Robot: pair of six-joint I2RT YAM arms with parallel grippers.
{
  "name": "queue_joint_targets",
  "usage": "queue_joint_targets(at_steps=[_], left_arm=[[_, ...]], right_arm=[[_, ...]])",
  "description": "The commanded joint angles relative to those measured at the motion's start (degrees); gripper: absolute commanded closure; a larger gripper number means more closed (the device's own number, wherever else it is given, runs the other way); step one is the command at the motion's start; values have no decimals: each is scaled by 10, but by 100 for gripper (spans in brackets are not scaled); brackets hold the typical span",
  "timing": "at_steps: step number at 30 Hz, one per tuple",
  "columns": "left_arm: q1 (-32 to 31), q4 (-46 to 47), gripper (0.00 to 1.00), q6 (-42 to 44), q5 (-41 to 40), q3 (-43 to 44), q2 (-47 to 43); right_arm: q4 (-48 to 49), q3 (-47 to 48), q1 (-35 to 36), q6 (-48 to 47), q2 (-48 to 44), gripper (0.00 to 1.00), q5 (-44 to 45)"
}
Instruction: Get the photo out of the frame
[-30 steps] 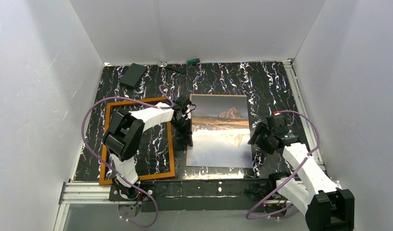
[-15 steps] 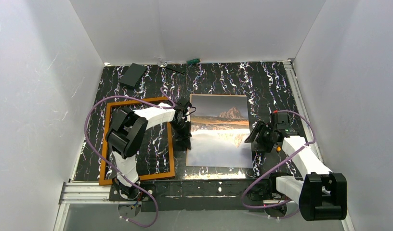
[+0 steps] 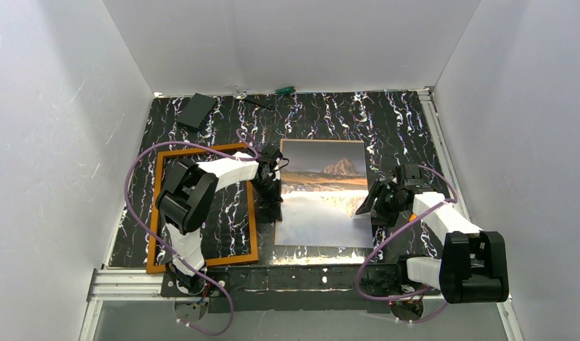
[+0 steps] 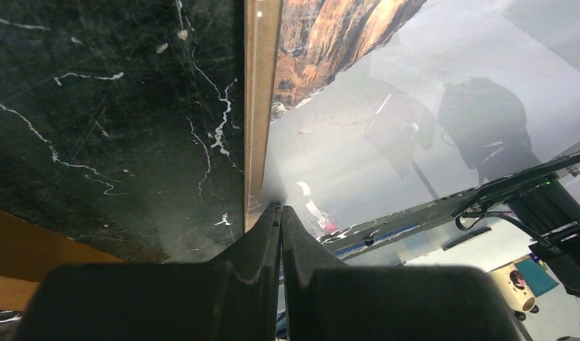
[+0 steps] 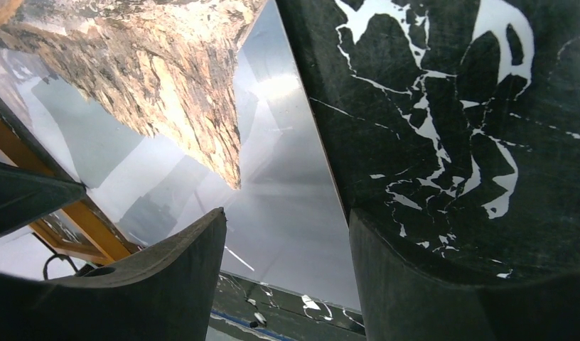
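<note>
Your right hand (image 3: 370, 207) has swung in to the photo (image 3: 321, 217), whose right edge now sits between its wide-open, empty fingers. Your left hand (image 4: 281, 210) has stayed put, fingers pressed together on nothing, tips at the photo's left edge. The photo lies on the bench (image 3: 394, 128) between both hands; the frame (image 3: 153, 213) lies just beyond the left hand, separate

left arm (image 3: 227, 169): jaws closed | right arm (image 3: 443, 217): jaws parted (wrist low)
</note>
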Motion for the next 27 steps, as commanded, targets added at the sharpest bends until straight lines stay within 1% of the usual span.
queue_joint_targets(at_steps=[1,11,12,13,14,19,21,22,24,26,27], left_arm=[[-1,-73,100,8,-48,-34,13],[-1,-71,100,6,-46,-37,15],[-1,-71,100,6,-46,-37,16],[0,-71,100,6,-46,-37,15],[-1,-71,100,6,-46,-37,16],[-1,-71,100,5,-44,-35,17],[-1,-71,100,6,-43,-35,18],[-1,-72,100,5,-44,-34,18],[-1,-73,100,6,-46,-34,18],[-1,-73,100,6,-46,-34,18],[-1,-73,100,7,-45,-34,18]], right_arm=[[26,5,-2,-6,-12,29,-49],[10,-2,-2,17,-73,29,-87],[11,-4,-2,20,-78,15,-94],[11,-5,-2,26,-84,35,-103],[11,-6,-2,31,-89,38,-111],[-3,-5,-2,29,-116,38,-118],[-6,-6,-2,26,-117,38,-96],[-11,-6,-2,27,-111,37,-68],[-31,2,-2,28,-88,36,16],[-40,8,-2,26,-56,34,61],[-41,11,-2,27,-39,33,69]])
